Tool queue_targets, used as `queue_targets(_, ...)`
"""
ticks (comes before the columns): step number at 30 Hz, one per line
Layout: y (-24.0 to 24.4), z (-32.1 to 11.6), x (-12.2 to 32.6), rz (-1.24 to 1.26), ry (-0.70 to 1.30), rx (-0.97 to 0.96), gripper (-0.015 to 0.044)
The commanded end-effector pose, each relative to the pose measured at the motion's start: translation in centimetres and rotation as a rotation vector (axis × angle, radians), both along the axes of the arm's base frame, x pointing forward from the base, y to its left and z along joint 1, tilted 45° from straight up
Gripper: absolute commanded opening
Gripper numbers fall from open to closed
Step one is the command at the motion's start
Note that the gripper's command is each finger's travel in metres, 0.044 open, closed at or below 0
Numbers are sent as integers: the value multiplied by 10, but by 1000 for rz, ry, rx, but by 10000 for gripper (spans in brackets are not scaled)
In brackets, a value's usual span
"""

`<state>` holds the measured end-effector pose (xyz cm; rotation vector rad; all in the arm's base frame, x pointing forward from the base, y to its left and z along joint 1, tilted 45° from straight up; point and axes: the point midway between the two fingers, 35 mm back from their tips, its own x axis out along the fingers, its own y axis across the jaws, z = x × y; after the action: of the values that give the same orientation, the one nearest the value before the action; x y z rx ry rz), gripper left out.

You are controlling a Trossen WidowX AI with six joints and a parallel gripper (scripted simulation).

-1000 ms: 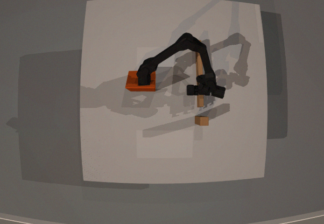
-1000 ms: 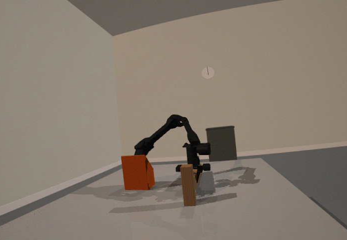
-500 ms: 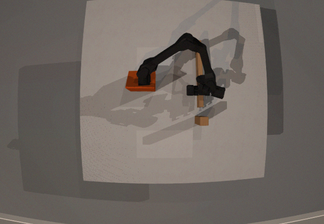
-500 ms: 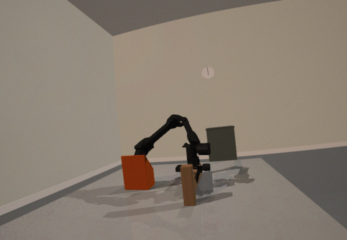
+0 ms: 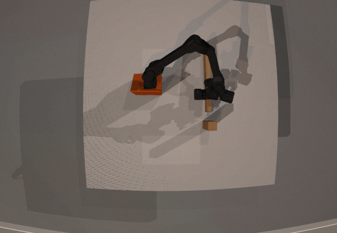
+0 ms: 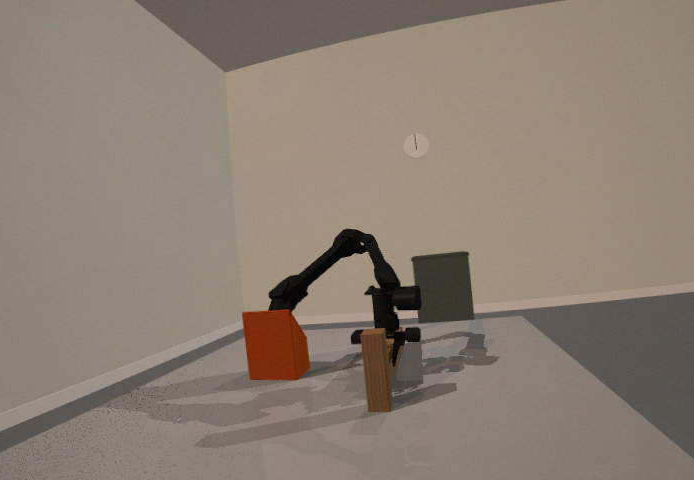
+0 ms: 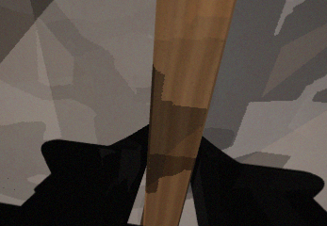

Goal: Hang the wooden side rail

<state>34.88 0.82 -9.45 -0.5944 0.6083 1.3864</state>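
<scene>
The wooden side rail [image 5: 207, 67] [image 7: 189, 56] runs lengthwise from under the arm toward the headboard post [image 5: 209, 125] [image 6: 377, 373]. My gripper [image 5: 209, 93] [image 7: 171, 127] is shut on the rail, one finger on each side, not far from its hook end. The thin steel hooks [image 5: 208, 113] stick out of that end toward the post. In the top view a narrow gap shows between hooks and post. The post stands upright. Its slot and pins face away from the exterior camera and are hidden. The far end's contact with the table cannot be made out.
The arm rises from an orange base block [image 5: 138, 82] [image 6: 271, 345] left of the rail. The pale table [image 5: 237, 159] [image 6: 302, 447] carries overlapping shadows of the arm, rail and post. A dark green bin [image 6: 444, 288] stands in the background.
</scene>
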Motion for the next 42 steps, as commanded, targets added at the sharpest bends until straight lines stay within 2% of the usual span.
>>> queue_targets(1,-6,1,2,-9,-6,-4,0)
queue_targets(42,-9,-3,2,-9,-6,-4,0)
